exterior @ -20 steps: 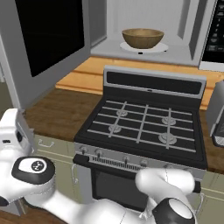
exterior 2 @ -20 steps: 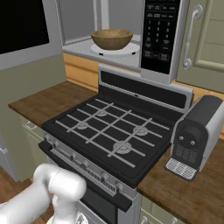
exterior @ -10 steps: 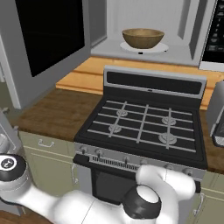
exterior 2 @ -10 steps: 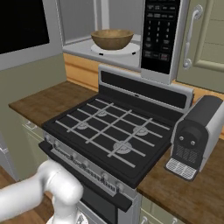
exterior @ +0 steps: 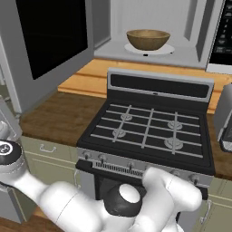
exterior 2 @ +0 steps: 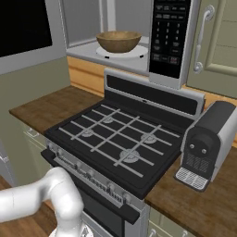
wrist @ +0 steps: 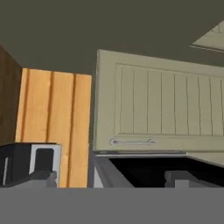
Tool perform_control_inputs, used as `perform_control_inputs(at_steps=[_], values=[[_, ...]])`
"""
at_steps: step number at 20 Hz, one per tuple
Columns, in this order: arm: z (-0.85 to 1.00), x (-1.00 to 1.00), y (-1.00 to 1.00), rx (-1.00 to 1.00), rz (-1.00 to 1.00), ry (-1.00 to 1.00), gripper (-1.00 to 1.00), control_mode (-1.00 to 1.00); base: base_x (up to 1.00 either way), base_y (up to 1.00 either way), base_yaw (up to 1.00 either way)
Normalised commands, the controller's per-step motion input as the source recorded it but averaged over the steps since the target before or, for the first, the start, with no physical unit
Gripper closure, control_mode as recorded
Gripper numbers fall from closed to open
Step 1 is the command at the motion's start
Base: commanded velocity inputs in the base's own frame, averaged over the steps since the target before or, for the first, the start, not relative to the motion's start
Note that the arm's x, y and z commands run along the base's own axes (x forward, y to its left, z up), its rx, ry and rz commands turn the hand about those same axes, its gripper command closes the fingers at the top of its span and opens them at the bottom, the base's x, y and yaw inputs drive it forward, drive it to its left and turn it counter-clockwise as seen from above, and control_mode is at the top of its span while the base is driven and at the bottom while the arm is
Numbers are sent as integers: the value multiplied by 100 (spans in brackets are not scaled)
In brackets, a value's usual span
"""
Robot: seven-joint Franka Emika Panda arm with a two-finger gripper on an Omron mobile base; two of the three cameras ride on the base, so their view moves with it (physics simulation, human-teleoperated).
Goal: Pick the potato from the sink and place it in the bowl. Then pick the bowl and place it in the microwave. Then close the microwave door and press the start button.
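sitting on the turntable inside the microwave (exterior 2: 176, 41), the bowl (exterior 2: 118, 41) rests alone; tool (wrist: 109, 177) released, panel lettering unreadable.

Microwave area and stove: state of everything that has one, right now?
microwave door: swung open to the left
microwave: cavity open, bowl inside
bowl: upright on the white turntable plate; contents not visible
stove: no flames on its burners
coffee machine: upright on the counter
gripper: open, holding nothing
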Motion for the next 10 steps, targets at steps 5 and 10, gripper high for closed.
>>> perform_control_inputs(at_steps=[5, 10], values=[[32, 29, -36, 2, 1, -34, -100, -100, 0, 0, 0], [36, 1, -62, 11, 0, -28, -100, -100, 0, 0, 0]])
